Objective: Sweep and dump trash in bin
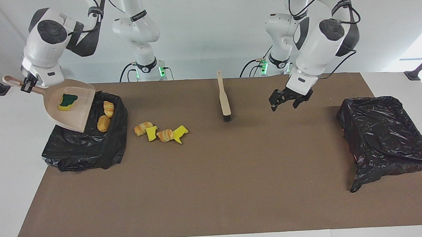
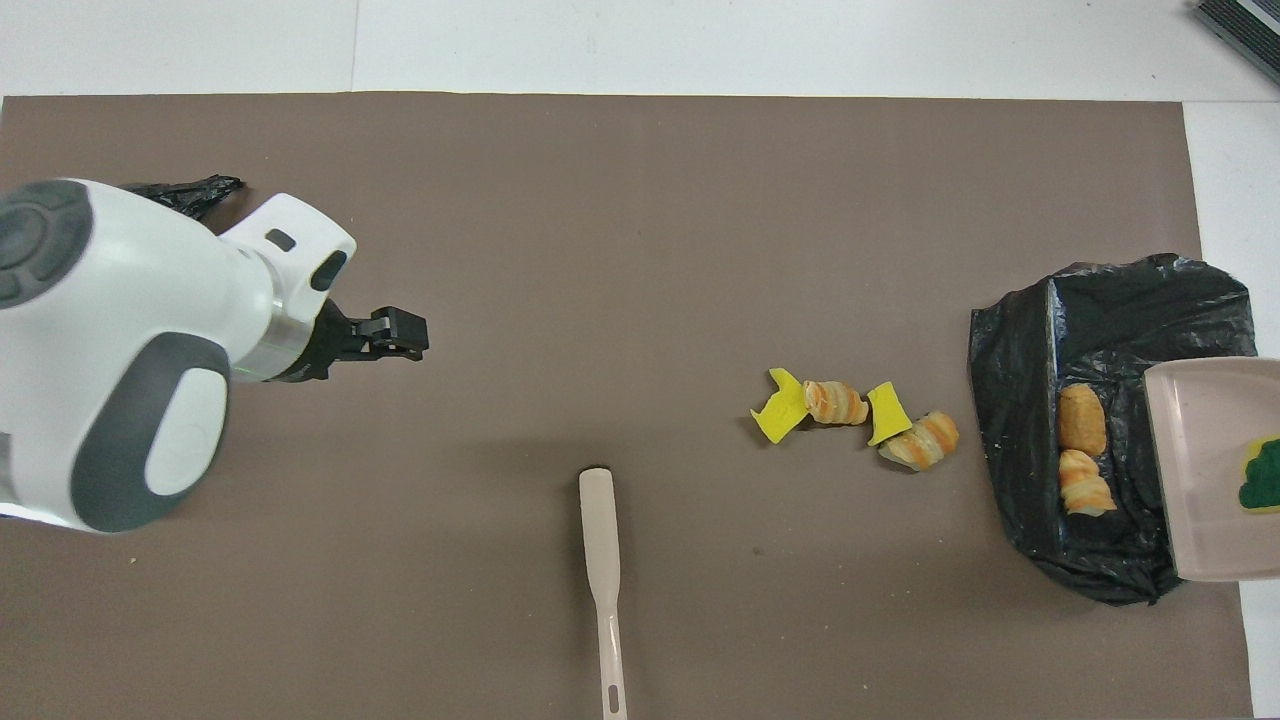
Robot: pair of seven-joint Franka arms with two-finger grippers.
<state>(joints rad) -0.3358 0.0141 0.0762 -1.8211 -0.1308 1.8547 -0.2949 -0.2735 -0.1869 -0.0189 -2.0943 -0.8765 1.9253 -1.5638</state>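
Note:
My right gripper (image 1: 27,85) is shut on the handle of the beige dustpan (image 1: 79,111), held tilted over the black-bagged bin (image 1: 87,145) at the right arm's end. A yellow-and-green sponge scrap (image 1: 67,101) lies in the pan (image 2: 1195,440). Two bread chunks (image 1: 106,116) lie in the bin (image 2: 1100,310). Several trash scraps (image 1: 161,132), yellow pieces and bread chunks, lie in a row on the brown mat beside the bin, also in the overhead view (image 2: 850,415). My left gripper (image 1: 286,102) hangs open and empty over the mat (image 2: 395,335).
A beige brush (image 1: 224,96) lies on the mat mid-table, nearer to the robots than the scraps; it also shows in the overhead view (image 2: 603,560). A second black-bagged bin (image 1: 386,135) stands at the left arm's end, mostly hidden under the left arm from overhead.

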